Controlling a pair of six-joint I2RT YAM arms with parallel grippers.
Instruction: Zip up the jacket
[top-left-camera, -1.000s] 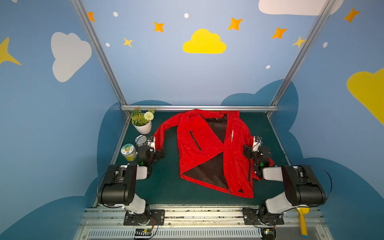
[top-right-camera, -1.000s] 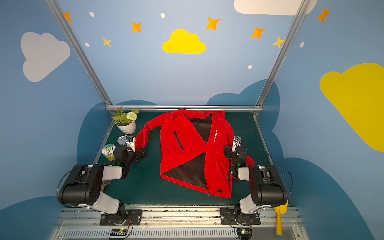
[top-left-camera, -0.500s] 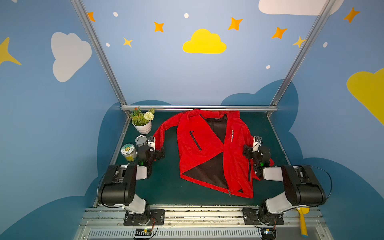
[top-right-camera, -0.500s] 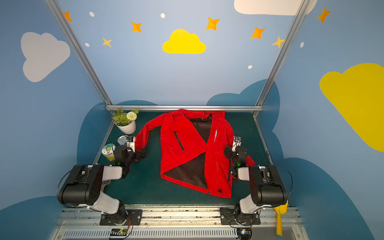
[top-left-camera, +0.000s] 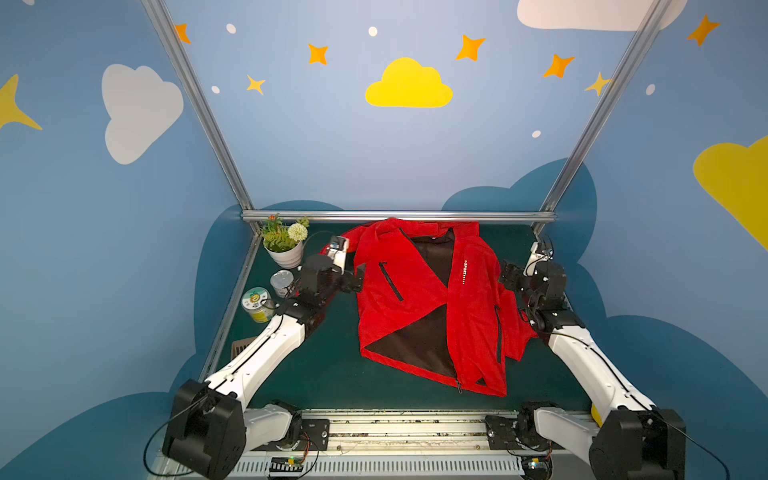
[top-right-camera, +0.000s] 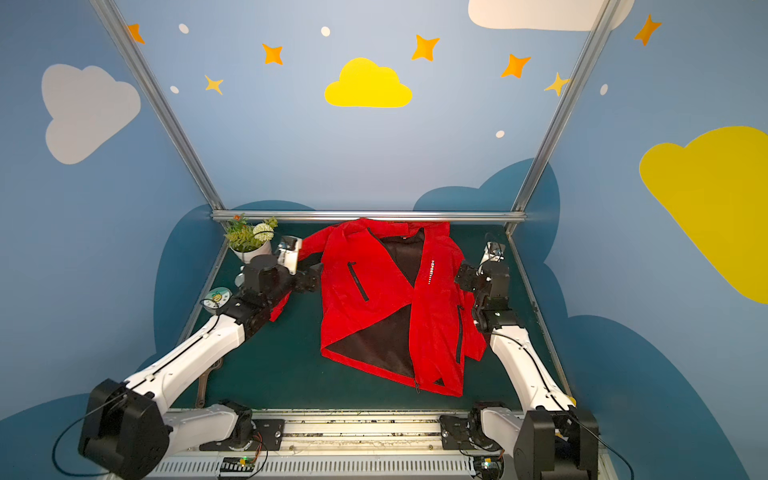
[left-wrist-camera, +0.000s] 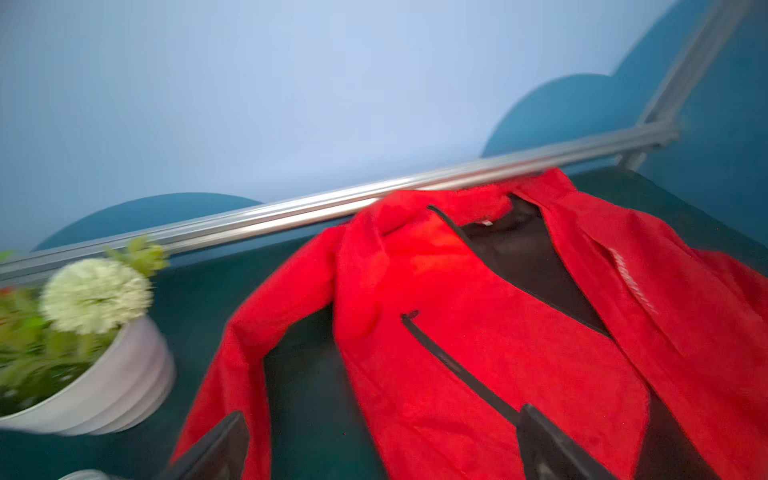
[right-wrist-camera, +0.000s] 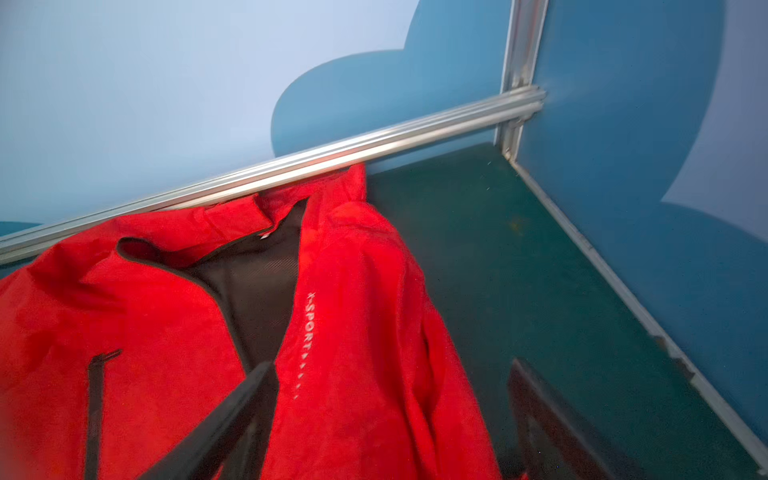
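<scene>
Our left tool, jaws standing wide apart and holding nothing, hovers at the left edge of the red jacket, by the shoulder and sleeve. Our right tool, just as wide and empty, sits at the jacket's right edge, over the other sleeve. Between them the jacket lies flat on the green bench, collar at the far rail and hem toward us. Its front zipper runs far to near, a little right of centre. The black zipper pull lies at the near hem, well nearer than either tool. The left front panel is folded across, baring black lining above the hem. We judge the right tool closer to the pull, so the coming move would mean drawing back toward the near hem. A potted plant stands just left of the left tool.
</scene>
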